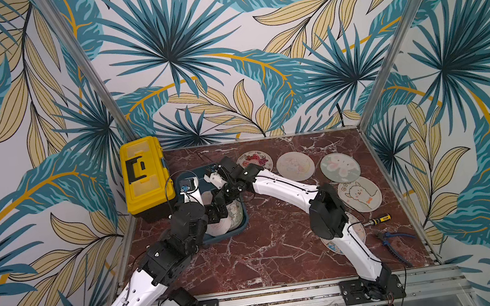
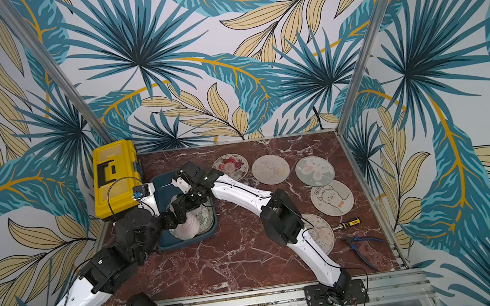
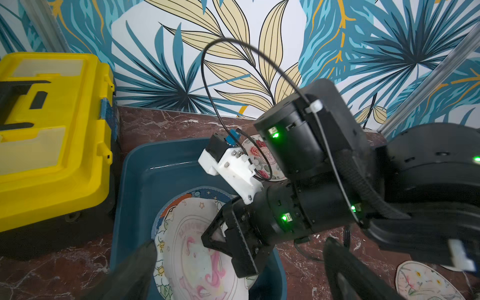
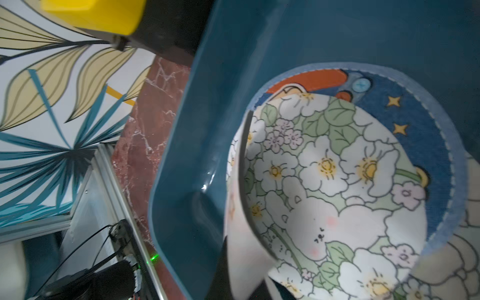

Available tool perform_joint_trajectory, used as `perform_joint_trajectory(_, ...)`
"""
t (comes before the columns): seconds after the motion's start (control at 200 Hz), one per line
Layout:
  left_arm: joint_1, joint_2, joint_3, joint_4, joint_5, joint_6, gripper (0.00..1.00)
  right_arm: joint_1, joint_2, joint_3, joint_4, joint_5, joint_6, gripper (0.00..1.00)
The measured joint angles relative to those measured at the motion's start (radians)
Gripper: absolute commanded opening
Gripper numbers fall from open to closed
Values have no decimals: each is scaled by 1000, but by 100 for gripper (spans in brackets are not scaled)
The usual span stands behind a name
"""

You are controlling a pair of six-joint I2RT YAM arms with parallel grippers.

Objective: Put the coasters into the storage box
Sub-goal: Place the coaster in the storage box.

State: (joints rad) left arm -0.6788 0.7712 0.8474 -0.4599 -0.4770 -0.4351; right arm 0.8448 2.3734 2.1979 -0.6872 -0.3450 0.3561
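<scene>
Both arms crowd the storage box: the right tool, clamped on a pale coaster, fills its middle, with the left tool spread wide alongside. The yellow toolbox blocks its left flank. The desk in front lies bare.

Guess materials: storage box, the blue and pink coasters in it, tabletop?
Storage box: moulded hard plastic, probably; smooth glossy teal walls with highlights, rounded corners.
Blue coaster: fabric or felt, matte; stitched rim.
Pink coaster: thin flexible sheet, dark underside; lifted edge curls in the right wrist view. Material unclear.
Tabletop: red marble look, slight sheen; stone or printed laminate, cannot tell.
</scene>
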Motion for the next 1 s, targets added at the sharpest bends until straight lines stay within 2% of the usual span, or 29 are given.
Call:
perform_joint_trajectory(0.2, 1, 0, -1, 0, 11, 0, 100, -2, 12, 0, -16, 131, 7, 0)
perform_joint_trajectory(0.411, 2, 2, -6, 1, 14, 0, 99, -2, 19, 0, -19, 210, 10, 8)
perform_joint_trajectory(0.601, 2, 19, -7, 1, 15, -1, 100, -2, 38, 0, -19, 227, 20, 21)
perform_joint_trajectory(0.686, 2, 27, -7, 1, 18, -1, 100, -5, 38, 0, -18, 229, 28, 33)
perform_joint_trajectory(0.811, 2, 33, -7, 1, 21, 0, 99, -6, 38, 1, -18, 236, 23, 45)
perform_joint_trajectory(0.996, 2, 34, -7, 1, 22, -1, 99, -6, 37, 1, -18, 251, 18, 54)
